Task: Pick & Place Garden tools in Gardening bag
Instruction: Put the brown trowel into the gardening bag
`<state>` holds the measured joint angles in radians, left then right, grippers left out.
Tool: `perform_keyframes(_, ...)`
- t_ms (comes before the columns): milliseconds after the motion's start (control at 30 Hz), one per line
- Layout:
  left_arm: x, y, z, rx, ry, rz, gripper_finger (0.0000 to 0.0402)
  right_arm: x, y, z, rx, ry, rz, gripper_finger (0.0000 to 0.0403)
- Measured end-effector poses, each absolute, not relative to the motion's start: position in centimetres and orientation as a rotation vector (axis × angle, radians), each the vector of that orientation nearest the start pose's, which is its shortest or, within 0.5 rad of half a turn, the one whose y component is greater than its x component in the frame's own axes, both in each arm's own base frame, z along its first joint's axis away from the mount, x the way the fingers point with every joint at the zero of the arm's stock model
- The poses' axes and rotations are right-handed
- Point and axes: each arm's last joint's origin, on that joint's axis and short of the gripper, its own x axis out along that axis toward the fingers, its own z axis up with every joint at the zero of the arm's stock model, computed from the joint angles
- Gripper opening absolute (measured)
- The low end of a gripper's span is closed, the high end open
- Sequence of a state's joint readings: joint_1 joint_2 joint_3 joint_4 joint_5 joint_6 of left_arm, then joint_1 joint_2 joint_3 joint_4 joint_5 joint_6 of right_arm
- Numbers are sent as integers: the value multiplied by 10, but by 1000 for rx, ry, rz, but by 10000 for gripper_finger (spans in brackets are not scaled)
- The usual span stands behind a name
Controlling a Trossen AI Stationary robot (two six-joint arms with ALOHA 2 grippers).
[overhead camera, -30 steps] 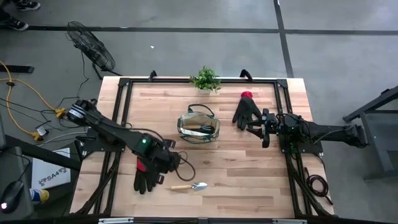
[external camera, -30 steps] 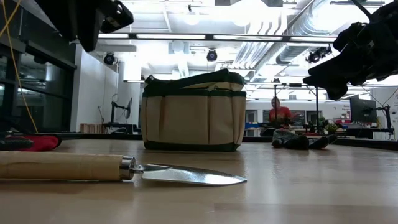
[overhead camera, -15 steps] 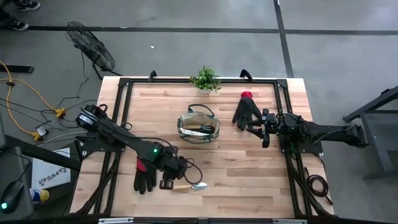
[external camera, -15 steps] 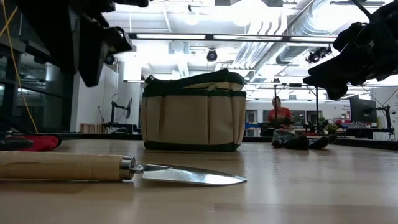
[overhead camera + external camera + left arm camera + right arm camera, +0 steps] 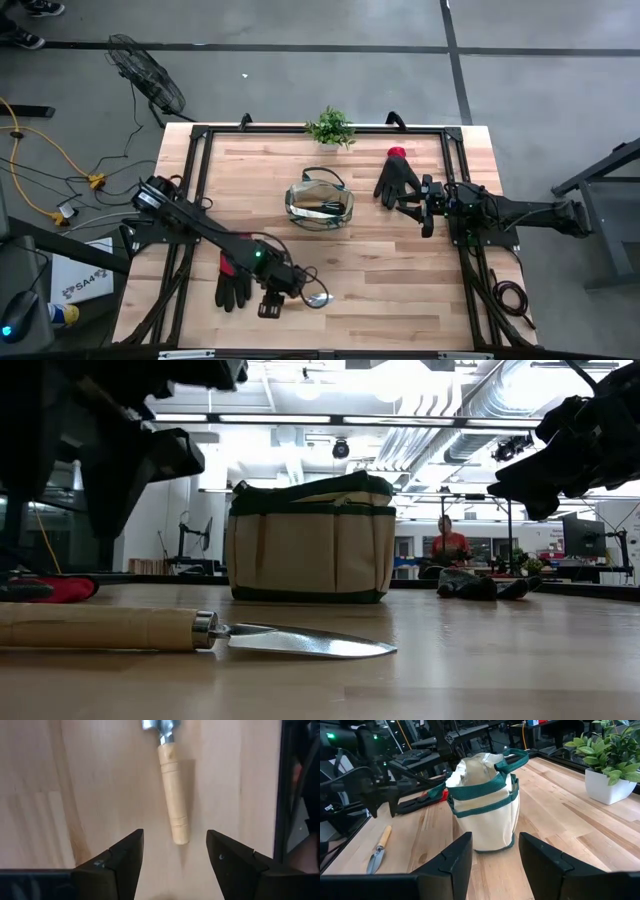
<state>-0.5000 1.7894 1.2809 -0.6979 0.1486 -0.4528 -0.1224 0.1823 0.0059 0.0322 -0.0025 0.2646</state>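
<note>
Left gripper [image 5: 272,300] hangs over the wooden handle of the trowel [image 5: 172,800] near the front edge of the tabletop [image 5: 400,270], jaws spread wide and empty. In the left wrist view the handle's butt end lies between the two fingers [image 5: 125,855], running lengthwise away from the wrist, blade at the far end. Trowel lies flat on the wood in the low view, blade [image 5: 300,642] pointing right.

Step in hand looks like grasping the trowel. To do it well: drop straight down, keep the handle centred between the jaws, grip further up the handle than the butt so the blade weight does not tip it, close only once the fingertips reach the wood.

Gardening bag [image 5: 319,205] stands mid-tabletop, well apart from the trowel, mouth open with something dark inside. One glove [image 5: 232,282] lies just beside the left gripper; avoid snagging it. Other glove [image 5: 396,178] lies near the right gripper [image 5: 418,205], which waits at the right side, jaws released and empty.
</note>
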Motion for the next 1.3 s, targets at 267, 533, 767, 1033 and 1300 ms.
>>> perform_keyframes(267,315,-190,196,-173,1241,-326,212,107,-13,153,273,128,-138,153)
perform_keyframes(533,321,-194,194,-191,1194,-336,212,107,-13,153,273,134,-139,154)
perform_keyframes(767,325,-200,182,-207,1199,-360,212,108,-13,152,274,148,-141,154)
perform_keyframes(1033,327,-197,181,-189,1188,-307,212,109,-13,150,276,172,-145,154)
perform_keyframes(1300,328,-188,180,-212,1236,-310,212,109,-13,149,276,180,-145,154)
